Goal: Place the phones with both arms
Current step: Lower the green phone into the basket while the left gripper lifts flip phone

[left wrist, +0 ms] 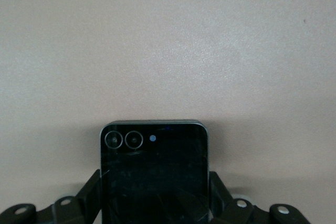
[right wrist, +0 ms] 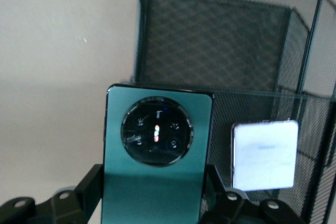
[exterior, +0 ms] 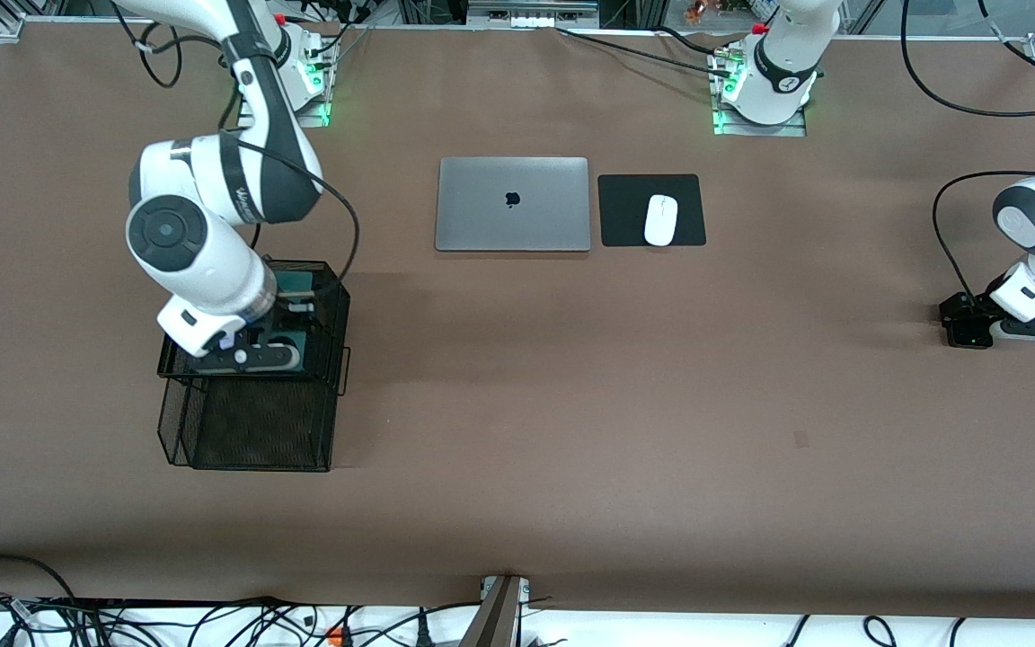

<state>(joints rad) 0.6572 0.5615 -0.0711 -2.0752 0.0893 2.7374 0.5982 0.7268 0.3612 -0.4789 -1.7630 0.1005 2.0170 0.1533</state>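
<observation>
My right gripper (right wrist: 152,182) is shut on the long dark green phone (right wrist: 157,156), one finger against each long edge. In the front view it (exterior: 297,310) hangs over the upper level of a black mesh basket (exterior: 257,431) at the right arm's end of the table. A small pale lilac-white phone (right wrist: 265,155) lies in the basket beside the green one. At the left arm's end, my left gripper (exterior: 965,325) sits low at the table. Its fingers (left wrist: 94,184) are closing on the sides of the small black phone (left wrist: 155,174).
A closed silver laptop (exterior: 513,204) lies in the middle of the table toward the robots' bases. Beside it a white mouse (exterior: 660,219) rests on a black pad (exterior: 625,211). Brown tabletop stretches between the two arms. Cables run along the front edge.
</observation>
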